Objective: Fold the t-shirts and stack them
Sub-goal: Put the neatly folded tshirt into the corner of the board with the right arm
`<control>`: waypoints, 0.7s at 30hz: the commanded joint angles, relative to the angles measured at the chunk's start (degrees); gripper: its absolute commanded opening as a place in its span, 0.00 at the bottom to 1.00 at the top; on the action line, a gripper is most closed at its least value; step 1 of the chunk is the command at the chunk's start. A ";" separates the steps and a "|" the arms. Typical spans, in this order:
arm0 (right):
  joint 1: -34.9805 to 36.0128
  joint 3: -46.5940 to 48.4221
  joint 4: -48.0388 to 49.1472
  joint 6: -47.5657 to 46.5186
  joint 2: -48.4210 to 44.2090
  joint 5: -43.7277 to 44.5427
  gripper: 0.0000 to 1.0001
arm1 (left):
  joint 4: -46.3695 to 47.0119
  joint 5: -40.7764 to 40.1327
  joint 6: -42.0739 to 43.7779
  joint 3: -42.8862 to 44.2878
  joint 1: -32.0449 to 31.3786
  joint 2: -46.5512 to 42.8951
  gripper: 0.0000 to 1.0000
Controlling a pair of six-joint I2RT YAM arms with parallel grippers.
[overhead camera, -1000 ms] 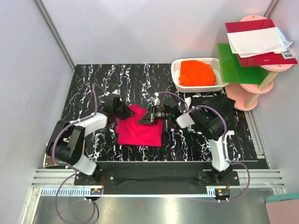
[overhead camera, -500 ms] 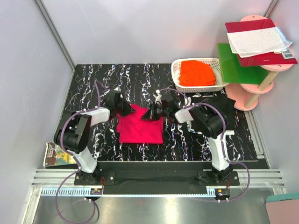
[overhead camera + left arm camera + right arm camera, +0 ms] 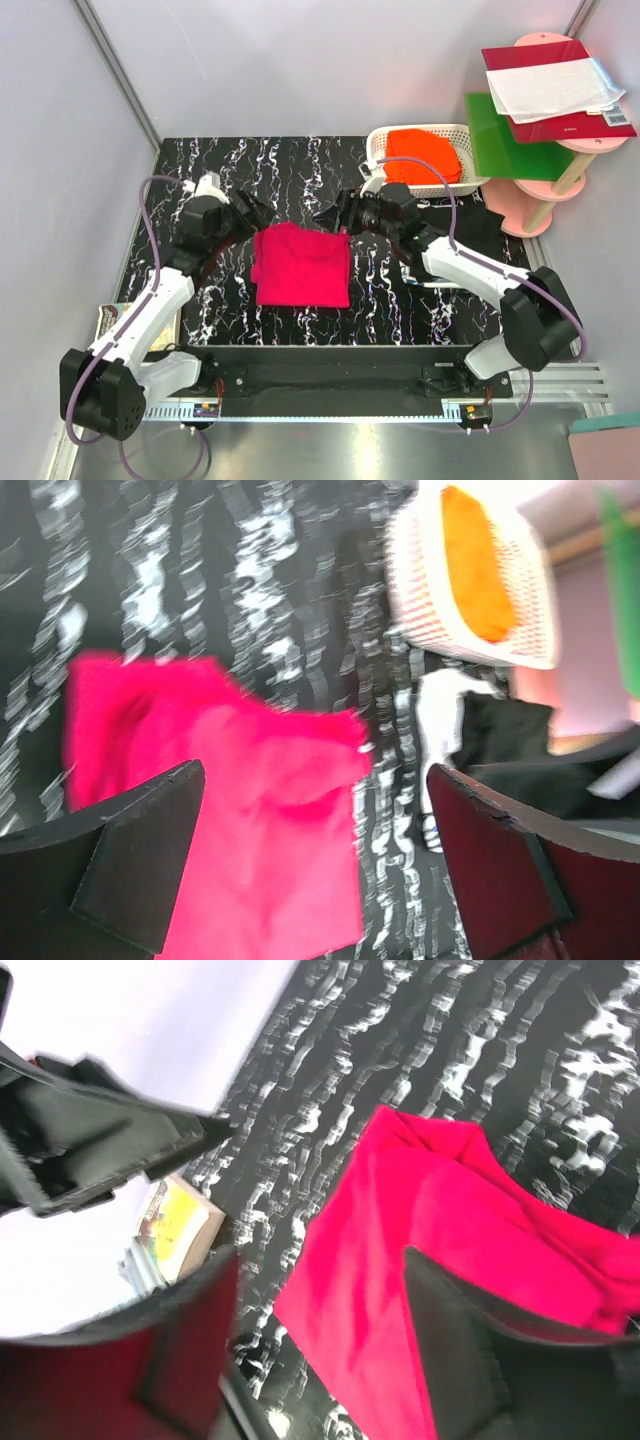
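Orange shirt [image 3: 425,155] lay inside the white basket [image 3: 378,170]; red shirt [image 3: 302,265] lay folded on the desk [image 3: 300,165]. Left pincer [image 3: 258,214] and right pincer [image 3: 328,215] stood apart.

No legible text or labels

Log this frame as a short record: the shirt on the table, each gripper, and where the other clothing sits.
shirt: red t-shirt, folded, flat on the table
left gripper: open, empty, near the shirt's far left corner
right gripper: open, empty, near the shirt's far right corner
basket: holds an orange garment
black garment: on the table, right of the red shirt
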 commanded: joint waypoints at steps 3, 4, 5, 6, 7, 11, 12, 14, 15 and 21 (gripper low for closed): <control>0.31 -6.57 -14.12 0.57 -1.82 4.68 0.80 | -22.19 -12.98 -6.70 -5.33 0.27 0.47 0.97; 0.31 -8.23 -15.08 1.10 -1.56 4.59 0.83 | -22.99 -11.16 -7.93 -5.85 0.19 1.26 0.96; 0.31 -8.94 -15.44 1.98 -1.29 4.16 0.84 | -22.74 -9.84 -8.47 -6.55 0.19 2.31 0.96; 0.31 -9.73 -15.45 2.16 -1.12 3.63 0.84 | -22.48 -8.87 -8.91 -8.04 0.01 2.75 0.95; 0.22 -11.22 -15.62 2.77 -0.59 3.45 0.86 | -22.30 -8.60 -9.17 -8.57 -0.16 3.19 0.95; 0.31 -13.78 -16.15 3.92 -0.50 3.71 0.87 | -20.47 -8.07 -8.91 -10.95 -0.16 3.73 0.95; 0.31 -14.13 -16.41 3.83 -0.50 4.06 0.88 | -19.84 -7.81 -8.83 -11.82 -0.16 3.90 0.95; 0.31 -14.66 -17.29 3.75 -0.24 5.12 0.89 | -18.88 -7.45 -8.56 -12.36 -0.16 4.69 0.95; 0.22 -14.84 -17.38 3.83 0.03 5.21 0.90 | -18.52 -7.19 -8.39 -12.71 -0.25 5.21 0.95; 0.31 -13.79 -13.52 4.44 8.44 3.72 0.91 | -16.32 -6.31 -8.30 -12.45 -1.04 10.93 0.94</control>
